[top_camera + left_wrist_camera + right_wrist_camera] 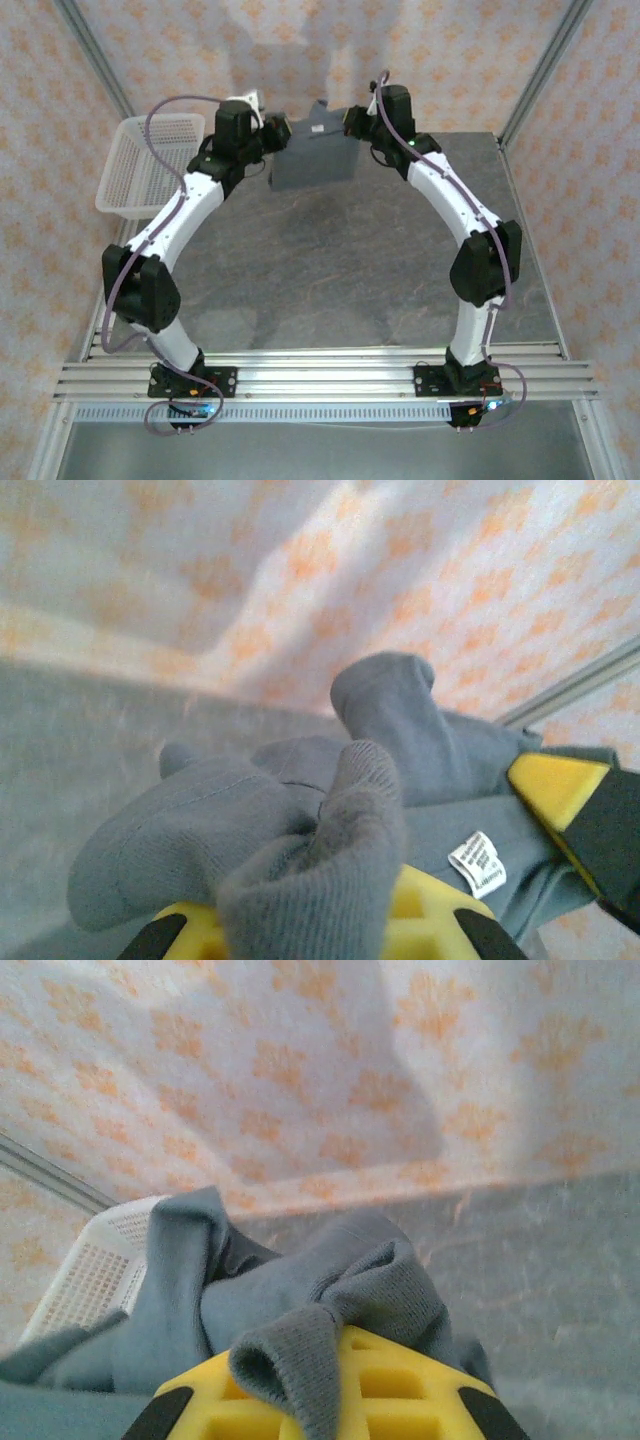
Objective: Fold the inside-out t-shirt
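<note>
The top camera gives the whole grey table (330, 270). At its far side the inside-out t-shirt (315, 160) hangs as a dark slate-grey sheet, held up between the two arms. I cannot tell if its lower edge touches the table. A white basket (140, 170) stands at the far left, apart from the shirt.

The left gripper (270, 128) is clenched on the shirt's upper left corner, and the right gripper (352, 120) on the upper right one. Only the wrist cameras show the grip closely: bunched cloth spills over the yellow fingers (420, 925) of the left and over those (390, 1390) of the right. The left wrist camera also shows a small white tag (478, 863).
</note>
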Available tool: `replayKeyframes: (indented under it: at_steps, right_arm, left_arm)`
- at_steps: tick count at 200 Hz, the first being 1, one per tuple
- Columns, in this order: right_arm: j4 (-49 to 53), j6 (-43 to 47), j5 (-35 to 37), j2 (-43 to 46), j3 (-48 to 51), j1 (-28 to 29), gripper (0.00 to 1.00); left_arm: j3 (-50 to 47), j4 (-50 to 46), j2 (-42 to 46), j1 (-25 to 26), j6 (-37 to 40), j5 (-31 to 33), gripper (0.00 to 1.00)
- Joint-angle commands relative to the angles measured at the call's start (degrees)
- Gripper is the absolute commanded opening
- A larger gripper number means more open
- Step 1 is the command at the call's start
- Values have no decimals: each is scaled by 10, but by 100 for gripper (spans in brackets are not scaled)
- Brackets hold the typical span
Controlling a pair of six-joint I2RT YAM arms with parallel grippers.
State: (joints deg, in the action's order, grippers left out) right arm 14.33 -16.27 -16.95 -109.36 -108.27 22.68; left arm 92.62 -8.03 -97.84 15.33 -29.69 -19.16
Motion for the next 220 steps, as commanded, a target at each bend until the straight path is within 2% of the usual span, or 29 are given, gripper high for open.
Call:
replayKeyframes:
  at_steps: [1,16,30,44,69,95,110,137,169,186,211,220]
  right_arm:
    - [-1,63,-33,44,-17,2,0]
    - [-115,52,-53,107,127,7,0]
    - [-234,41,-59,163,311,17,0]
    - [-310,39,-60,196,460,34,0]
    - [-336,30,-75,220,621,67,0]
    - [-349,-17,-67,270,725,99,0]
    - [-335,-44,-59,305,763,121,0]
    - [-252,-63,-9,357,785,145,0]
    - [-186,-51,14,366,743,145,0]
    - [-168,-44,22,326,697,145,0]
    - [-141,-37,31,227,626,144,12]
    - [-139,-37,36,197,608,143,18]
  left_arm:
    - [14,25,48,-1,53,-7,0]
    - [-91,74,95,6,55,2,0]
    - [-215,90,129,21,59,20,0]
    - [-342,117,149,37,41,30,0]
    - [-520,181,173,69,-28,15,0]
    - [-597,145,240,112,-50,53,0]
    - [-641,139,288,119,-81,56,1]
    - [-691,97,370,131,-101,85,2]
    - [-691,36,433,131,-83,130,5]
    - [-676,26,420,130,-66,164,8]
    - [-646,55,331,124,-51,176,14]
    - [-637,70,300,124,-51,184,19]
